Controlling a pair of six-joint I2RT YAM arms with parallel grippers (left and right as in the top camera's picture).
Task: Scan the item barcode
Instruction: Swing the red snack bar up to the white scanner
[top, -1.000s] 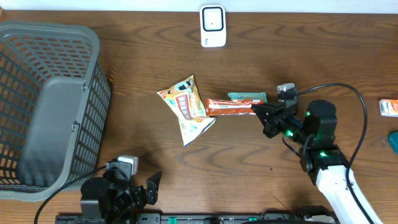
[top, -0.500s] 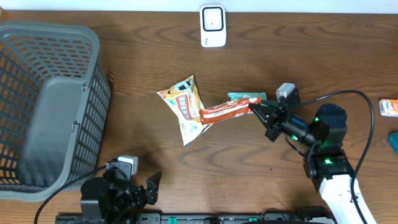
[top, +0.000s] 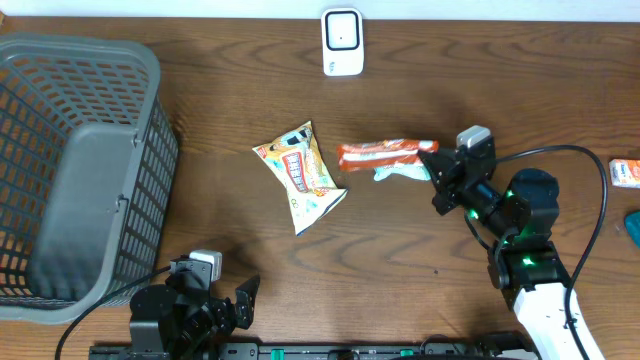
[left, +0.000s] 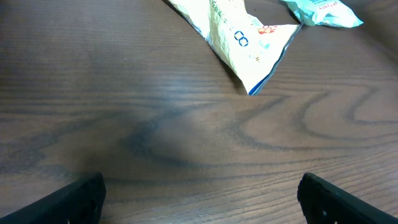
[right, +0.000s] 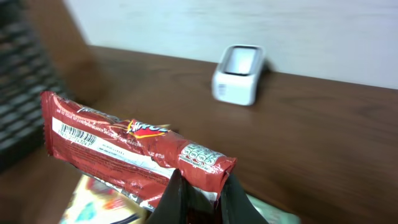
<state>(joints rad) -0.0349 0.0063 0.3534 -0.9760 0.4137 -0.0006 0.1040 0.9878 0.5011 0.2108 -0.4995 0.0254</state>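
Observation:
My right gripper is shut on one end of a red snack bar, which sticks out to the left above the table. In the right wrist view the bar hangs over the gripper, with its barcode on the far end. The white scanner stands beyond it against the wall, and it sits at the table's back edge in the overhead view. My left gripper is open over bare wood near the front edge, nothing between its fingers.
A yellow and white snack bag lies left of the bar. A teal packet lies just under it. A grey mesh basket fills the left side. At the right edge lie an orange and white packet and a teal object.
My right gripper has lifted the red bar and swung it toward the back of the table, uncovering the teal packet. The left arm has not moved.

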